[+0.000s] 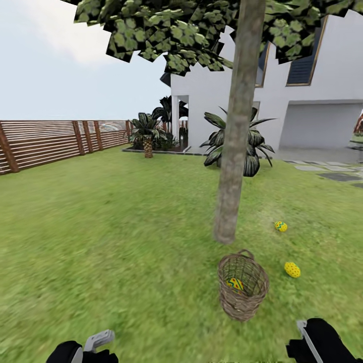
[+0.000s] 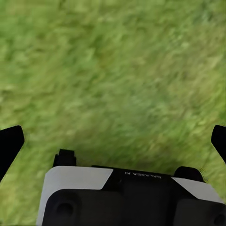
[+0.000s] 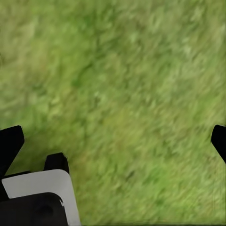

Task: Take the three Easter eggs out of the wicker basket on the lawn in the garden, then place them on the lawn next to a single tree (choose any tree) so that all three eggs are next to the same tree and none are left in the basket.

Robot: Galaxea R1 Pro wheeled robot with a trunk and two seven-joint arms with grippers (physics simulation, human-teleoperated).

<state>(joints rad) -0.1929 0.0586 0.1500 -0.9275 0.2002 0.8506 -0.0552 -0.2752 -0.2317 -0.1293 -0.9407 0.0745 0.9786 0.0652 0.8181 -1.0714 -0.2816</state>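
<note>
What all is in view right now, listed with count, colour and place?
Bright yellow painted Easter eggs: three; one inside the basket, two on the grass right of the trunk.
Brown open-weave wicker basket: one, on the grass in front of the tree.
Grey-brown straight tree trunk: one, centre, green leaves above.
Green lawn: across the foreground.
Brown slatted wooden fence: one, far left.
White house: one, behind on the right.
Dark leafy bush: one, behind the trunk.
Short palm: one, near the house corner.
Grey stepping stones: several, far right.
Left claw: open, over bare grass.
Right claw: open, over bare grass.
</note>
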